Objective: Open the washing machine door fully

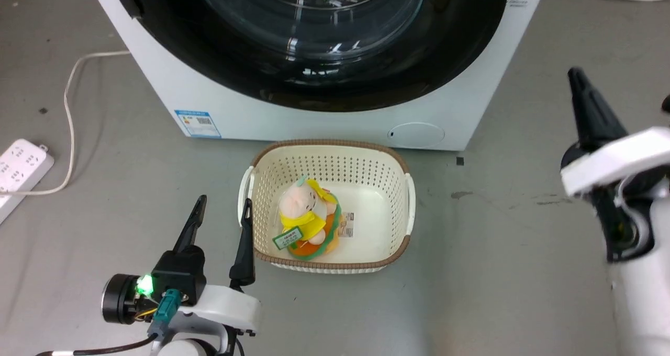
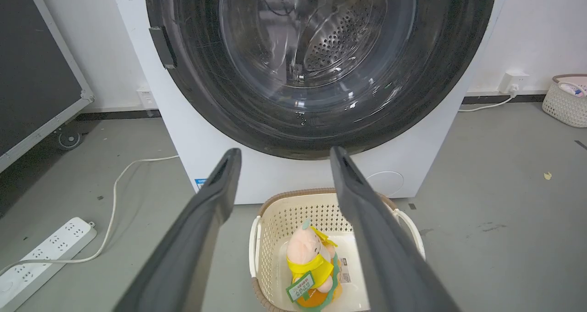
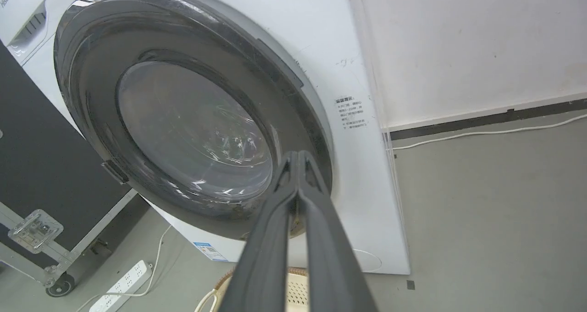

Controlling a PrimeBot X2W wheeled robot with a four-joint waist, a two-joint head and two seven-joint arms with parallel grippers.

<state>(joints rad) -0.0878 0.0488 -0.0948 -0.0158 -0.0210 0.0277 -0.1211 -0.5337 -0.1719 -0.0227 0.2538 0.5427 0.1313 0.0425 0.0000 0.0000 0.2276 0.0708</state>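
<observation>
1: Two end effectors are seen, neither touching the door [image 1: 314,31]. Which step is judged to be in hand?

2: The approach. The door is found at the far side, on the front of the machine [image 1: 251,120], and is taken to be shut, since no gap is made out at its rim. The left end effector [image 1: 224,201] is held wide, with nothing between its fingers, near and low, just left of the basket [image 1: 335,173]. The right end effector [image 3: 298,155] is closed to a narrow point on nothing, raised at the right, well apart from the door.

1: What is called for next?

2: The small dark catch [image 2: 163,46] on the rim's left edge would probably have to be reached and pulled, so that the door is swung out toward the right. The basket is set just in front of the machine, so care may be needed there.

1: And the containers?

2: In the basket a toy [image 1: 303,214] in yellow is laid toward the left, with a green tag [image 1: 288,237] on it and a label [image 1: 347,224] stuck beside it. A second basket [image 2: 566,98] is seen far right by the wall; its contents cannot be told.
</observation>
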